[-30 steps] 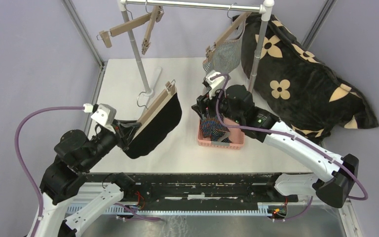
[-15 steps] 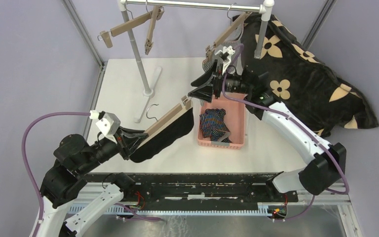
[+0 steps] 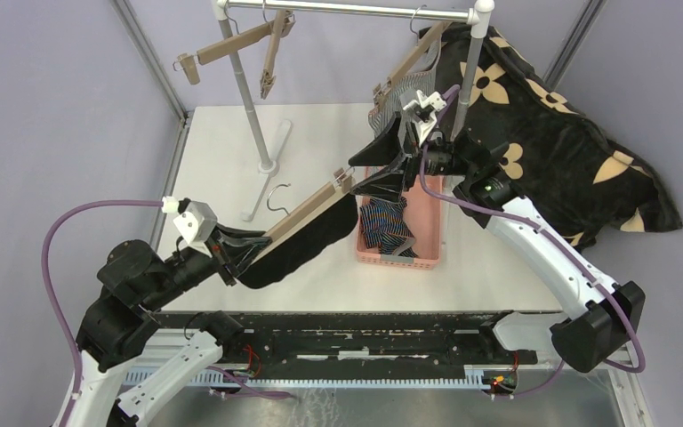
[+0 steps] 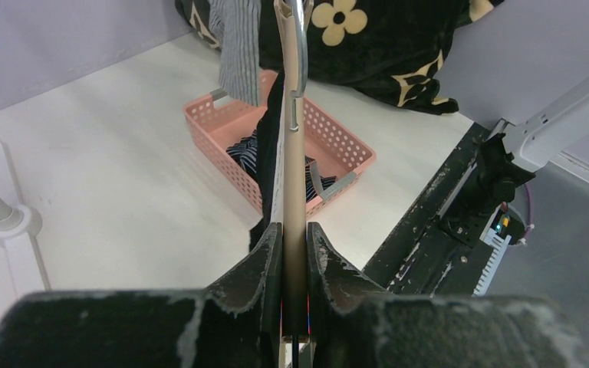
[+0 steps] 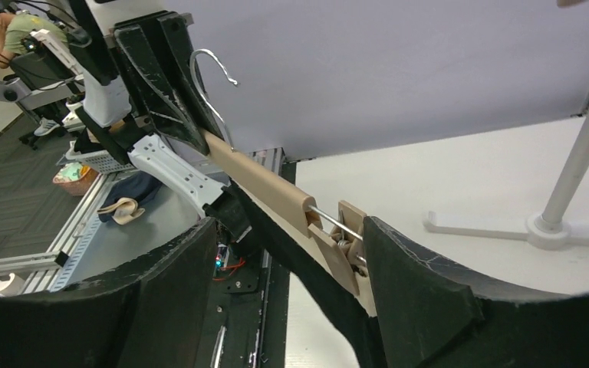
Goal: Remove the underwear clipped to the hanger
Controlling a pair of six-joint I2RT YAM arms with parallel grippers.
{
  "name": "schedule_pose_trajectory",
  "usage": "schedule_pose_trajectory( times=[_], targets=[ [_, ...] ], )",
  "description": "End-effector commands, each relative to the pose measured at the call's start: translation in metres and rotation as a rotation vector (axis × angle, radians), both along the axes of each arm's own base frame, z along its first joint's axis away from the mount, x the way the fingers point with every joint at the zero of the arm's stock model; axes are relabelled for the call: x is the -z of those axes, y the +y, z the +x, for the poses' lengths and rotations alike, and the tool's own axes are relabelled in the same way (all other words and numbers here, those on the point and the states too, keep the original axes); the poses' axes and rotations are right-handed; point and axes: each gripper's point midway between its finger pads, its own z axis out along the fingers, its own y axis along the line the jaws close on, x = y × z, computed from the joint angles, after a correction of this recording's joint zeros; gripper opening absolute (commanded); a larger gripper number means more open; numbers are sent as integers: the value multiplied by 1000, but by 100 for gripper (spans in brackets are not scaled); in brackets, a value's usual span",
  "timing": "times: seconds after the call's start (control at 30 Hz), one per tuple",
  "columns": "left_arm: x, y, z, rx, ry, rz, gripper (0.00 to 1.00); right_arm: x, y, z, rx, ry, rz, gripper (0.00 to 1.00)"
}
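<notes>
One pair of three is judged done: the navy pair [image 3: 387, 227] is seen lying in the basket [image 3: 409, 261], right of centre on the table [image 3: 231, 151]. Two pairs are left. The black pair [image 3: 307, 245] is clipped to the held hanger [image 3: 307, 212], which is clamped at its near left end between the closed fingers of the left gripper [image 3: 247, 253] and is slanted toward the far right, just left of the basket. The right gripper [image 5: 287, 230] is spread wide, its fingers set either side of the clip [image 5: 345, 245] at the far end of that hanger, and apart from it as far as can be told; nothing is gripped by it. The step in hand is judged to be the release of this clip, so that the black pair can be pulled free. A second clip nearer the left gripper cannot be made out. The grey pair [image 4: 238, 46] is clipped to the far hanger [image 3: 413, 58] on the rail [image 3: 347, 9], beyond the basket, and is untouched. By count: three pairs, one freed and two clipped; four hangers, one held, one loaded on the rail, and two empty hangers [image 3: 231, 46] at the rail's left; one basket; one cushion [image 3: 551, 151] at the far right, no part of the task; two grippers.
</notes>
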Motion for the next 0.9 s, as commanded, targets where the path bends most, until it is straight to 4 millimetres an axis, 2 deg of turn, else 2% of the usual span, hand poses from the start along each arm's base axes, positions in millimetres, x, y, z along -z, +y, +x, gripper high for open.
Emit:
schedule_pose_trajectory(
  times=[0.0,0.13,0.33,0.57,0.63,0.67,0.73,0.8,0.87],
  targets=[
    [-39,-15,-12,109,-103,-110,3,-16,-3,-18,-76,-79,47,78],
    [-47,-21,-22,172,-107,-145,3,-15,-4,-19,-78,-89,46,78],
    [-47,-26,-25,199,-92,-169,3,-18,-6,-23,-77,-102,50,79],
    [-37,-30,-18,195,-66,-164,3,-19,-7,-24,-74,-110,49,69],
    [-34,-31,-15,190,-59,-162,3,-20,-7,-25,-77,-112,49,61],
    [-33,-32,-15,189,-61,-165,3,-21,-7,-25,-79,-113,48,53],
    [-36,-31,-15,183,-71,-172,3,-17,-7,-24,-78,-109,35,31],
    [-39,-29,-14,172,-82,-180,3,-14,-6,-21,-63,-102,28,5],
    [-43,-26,-13,152,-95,-191,3,-11,-6,-20,-55,-99,25,1]
  ],
)
